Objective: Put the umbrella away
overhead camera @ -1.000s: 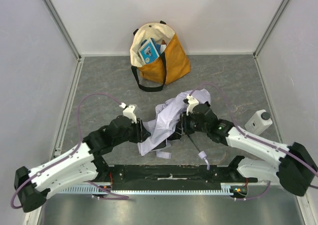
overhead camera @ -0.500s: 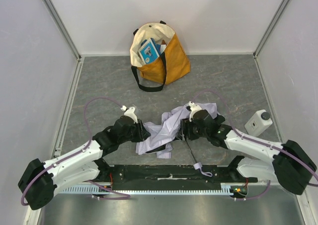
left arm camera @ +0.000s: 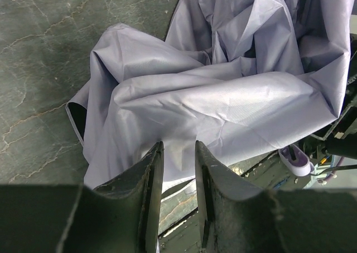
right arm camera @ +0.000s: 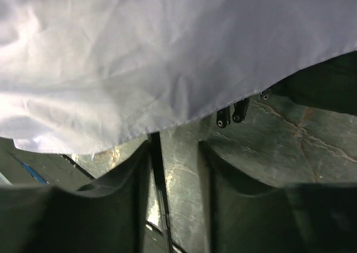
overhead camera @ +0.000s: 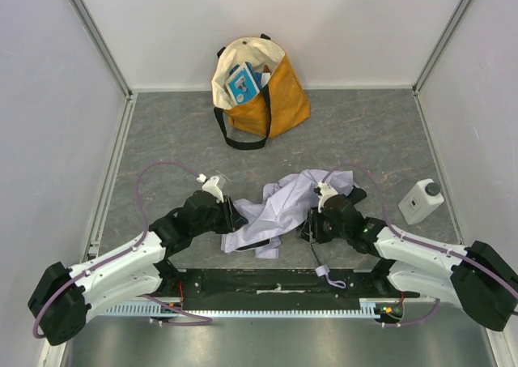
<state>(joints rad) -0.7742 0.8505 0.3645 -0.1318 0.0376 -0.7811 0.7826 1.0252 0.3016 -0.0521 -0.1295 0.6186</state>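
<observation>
The umbrella [overhead camera: 279, 205] lies crumpled on the grey table between my two arms, its pale lavender canopy [left arm camera: 223, 102] spread loosely. Its slim black shaft [overhead camera: 314, 249] runs toward the near edge and ends at the lavender strap [overhead camera: 329, 275]. My left gripper [overhead camera: 235, 216] sits at the canopy's left hem. Its jaws stand a narrow gap apart [left arm camera: 178, 144], with the canopy lying beyond the tips and no pinch showing. My right gripper [overhead camera: 311, 226] is low at the canopy's right side and open [right arm camera: 175, 147]. The shaft [right arm camera: 159, 180] passes between its fingers, along the left one.
The mustard-and-cream tote bag [overhead camera: 263, 91] stands open at the back centre with blue packets inside. A white bottle [overhead camera: 421, 199] rests near the right wall. A black base rail [overhead camera: 275, 284] runs along the near edge.
The canopy, held up a second ago, has sunk and spread on the table. My right gripper has opened, dropped and pulled back toward the near edge. The left jaws have narrowed a little.
</observation>
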